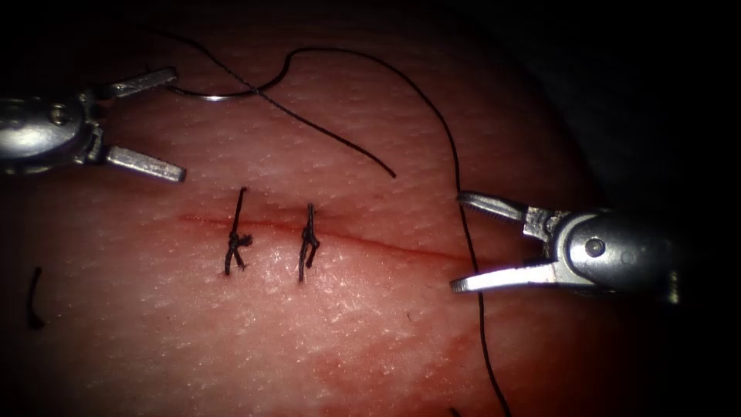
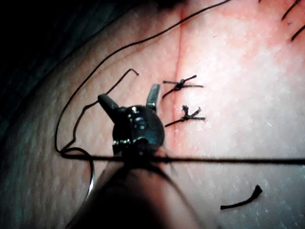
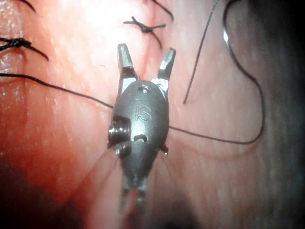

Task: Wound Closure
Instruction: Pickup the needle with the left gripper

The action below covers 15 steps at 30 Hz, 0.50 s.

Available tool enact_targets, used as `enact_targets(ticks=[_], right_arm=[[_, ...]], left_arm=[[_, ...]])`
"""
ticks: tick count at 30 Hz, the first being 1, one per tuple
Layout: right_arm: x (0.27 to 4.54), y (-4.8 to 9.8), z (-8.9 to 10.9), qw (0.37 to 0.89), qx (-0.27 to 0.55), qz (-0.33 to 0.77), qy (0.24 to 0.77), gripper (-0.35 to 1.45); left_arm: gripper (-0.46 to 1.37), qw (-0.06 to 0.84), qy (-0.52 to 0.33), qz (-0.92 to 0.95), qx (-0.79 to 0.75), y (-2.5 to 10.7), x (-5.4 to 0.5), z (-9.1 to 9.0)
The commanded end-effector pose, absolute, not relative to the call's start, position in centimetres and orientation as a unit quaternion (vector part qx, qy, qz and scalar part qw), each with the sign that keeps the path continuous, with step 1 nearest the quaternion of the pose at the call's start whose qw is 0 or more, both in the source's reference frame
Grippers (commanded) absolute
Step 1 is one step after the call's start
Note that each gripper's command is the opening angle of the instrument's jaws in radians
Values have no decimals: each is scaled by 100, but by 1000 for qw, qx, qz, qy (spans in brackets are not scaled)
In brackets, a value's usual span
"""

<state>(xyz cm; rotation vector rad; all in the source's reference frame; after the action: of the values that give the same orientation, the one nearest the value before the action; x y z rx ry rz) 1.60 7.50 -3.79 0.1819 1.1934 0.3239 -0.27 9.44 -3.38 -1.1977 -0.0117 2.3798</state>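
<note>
My left tool [image 1: 180, 123] stands open above the cut's left end and holds nothing; its jaws [image 2: 129, 95] are spread. The curved needle [image 1: 224, 97] lies flat on the tissue beyond the cut, not in it, one end close to the left tool's upper jaw. Black thread [image 1: 432, 108] arcs from the needle down between the open jaws of my right tool [image 1: 457, 242], which holds nothing at the cut's right end. That tool's jaws [image 3: 147, 50] are spread, with the thread [image 3: 57, 86] running behind them. Two knotted stitches [image 1: 235, 241] [image 1: 309, 239] cross the cut [image 1: 386, 245].
A free thread tail [image 1: 347, 147] lies across the tissue beyond the stitches. A short cut end of thread [image 1: 35, 297] rests at the far left. Red fluid [image 1: 401, 363] stains the near tissue. The tissue falls away into darkness at the upper right.
</note>
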Motion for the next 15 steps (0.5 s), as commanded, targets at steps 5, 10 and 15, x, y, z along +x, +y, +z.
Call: enact_targets(ticks=[5, 10, 15], right_arm=[[160, 748, -380, 811, 87, 151, 559, 126], [162, 747, -381, 811, 86, 151, 559, 126], [162, 745, -381, 811, 86, 151, 559, 125]], left_arm=[[69, 230, 9, 882, -410, 947, -29, -329], [65, 227, 17, 889, -398, 953, -32, -317], [63, 224, 21, 891, -394, 951, -35, -307]])
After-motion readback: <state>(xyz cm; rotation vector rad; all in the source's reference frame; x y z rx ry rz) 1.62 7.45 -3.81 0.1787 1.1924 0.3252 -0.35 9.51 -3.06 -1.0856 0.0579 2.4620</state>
